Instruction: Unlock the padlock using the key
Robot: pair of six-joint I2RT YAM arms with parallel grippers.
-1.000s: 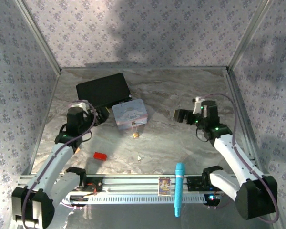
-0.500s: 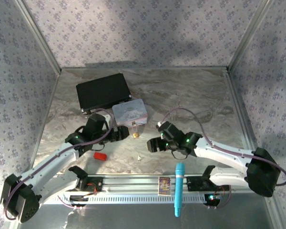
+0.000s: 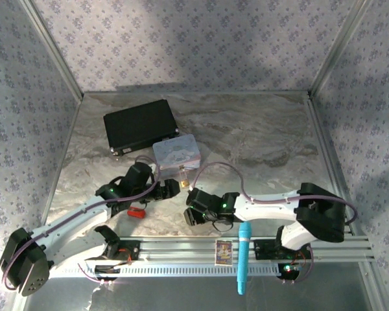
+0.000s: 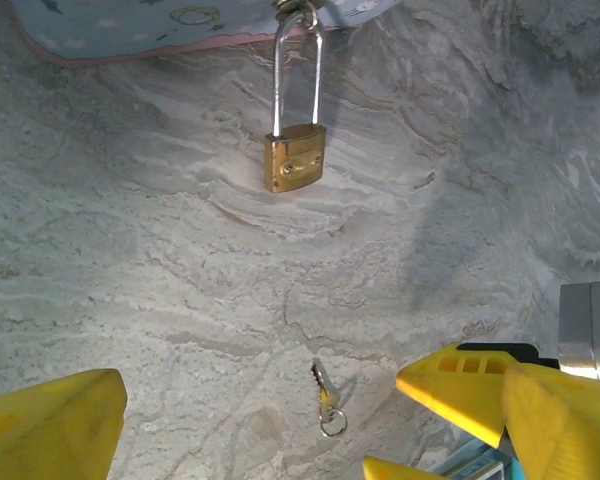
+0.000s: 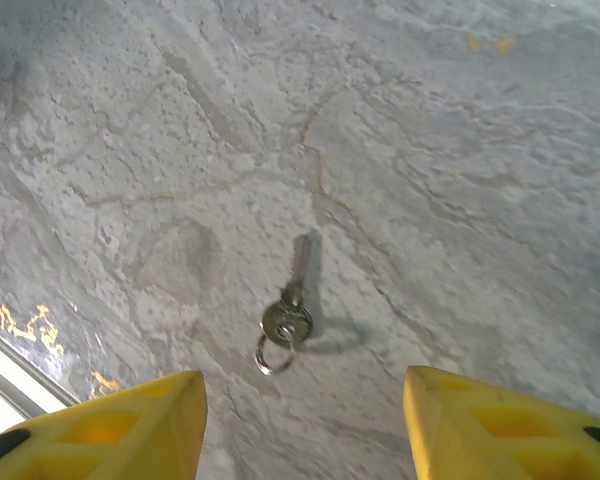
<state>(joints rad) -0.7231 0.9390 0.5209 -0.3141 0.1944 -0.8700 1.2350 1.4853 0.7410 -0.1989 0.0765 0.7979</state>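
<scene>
A robot test cell in a lab was suggested: a marbled tabletop (image 3: pixel 259 136) under the left pincer (image 3: pixel 170 189) was boxed in by wallpapered panels (image 3: pixel 181 39) beyond it, framed in aluminium posts (image 3: pixel 334 52), with a slotted rail (image 3: pixel 181 246) in front of it.

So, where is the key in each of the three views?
Top external: covered by the right gripper, below the padlock.
Left wrist: the key lies bottom centre, below the padlock.
Right wrist: centre, between the yellow fingers.
Shared landmark: the marbled table.
</scene>
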